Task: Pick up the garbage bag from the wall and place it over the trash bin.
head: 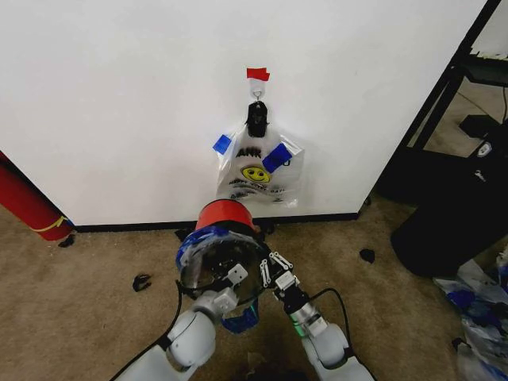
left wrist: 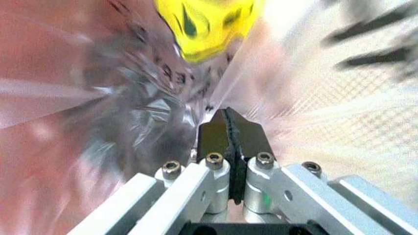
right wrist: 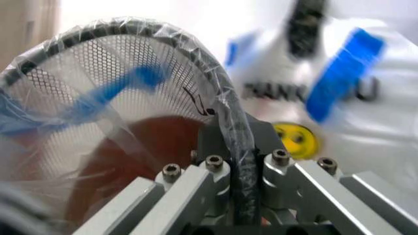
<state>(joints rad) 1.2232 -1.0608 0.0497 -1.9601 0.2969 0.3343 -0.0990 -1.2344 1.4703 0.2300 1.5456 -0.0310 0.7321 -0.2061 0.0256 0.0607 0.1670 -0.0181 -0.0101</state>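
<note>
The trash bin point(head: 225, 216), red outside, is held tipped in the air before the wall point(head: 119, 95), its mouth facing me. The see-through garbage bag point(head: 193, 242) with blue tape patches is stretched around the bin's mouth. My left gripper point(head: 236, 275) is inside that mouth, shut, with the bag's film point(left wrist: 130, 112) all around the gripper and its yellow smiley ahead. My right gripper point(head: 274, 268) is at the mouth's right side, shut point(right wrist: 235, 127) on the film-covered black rim point(right wrist: 163, 34).
A flat smiley bag point(head: 258, 171) hangs from a black clip point(head: 255, 117) under a hook and red tape point(head: 257, 74). A red cylinder point(head: 28, 202) leans at the left. Black furniture point(head: 444, 214) stands at the right, crumpled plastic point(head: 476, 309) beside it. Small black bits point(head: 141, 281) dot the carpet.
</note>
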